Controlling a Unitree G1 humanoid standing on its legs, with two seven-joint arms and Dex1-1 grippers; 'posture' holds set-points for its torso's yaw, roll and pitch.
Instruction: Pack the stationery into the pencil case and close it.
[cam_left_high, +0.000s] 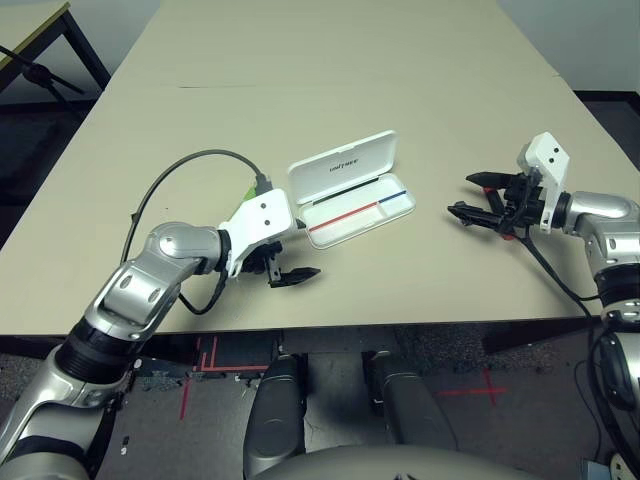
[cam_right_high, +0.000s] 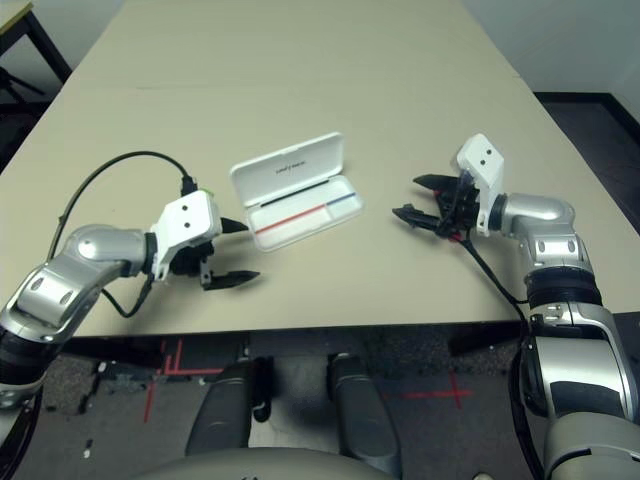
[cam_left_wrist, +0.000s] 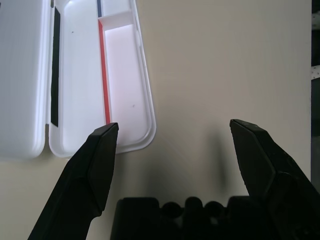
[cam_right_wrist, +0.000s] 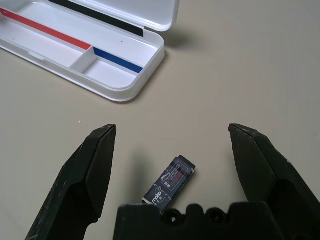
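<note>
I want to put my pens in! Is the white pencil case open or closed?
Open. The pencil case lies on the table with its lid folded back, and its tray with the red-and-blue line shows.

Big beige table (cam_left_high: 330, 60), matte top, faint seam running across the far part. Far left: second table (cam_left_high: 30, 30) with light top and black metal legs. Floor (cam_left_high: 30, 150) is dark grey along both sides; under the near edge, worn grey floor with red tape crosses (cam_left_high: 470, 388). Pale wall (cam_left_high: 590, 40) at far right. Even overhead light, soft shadows.
</note>
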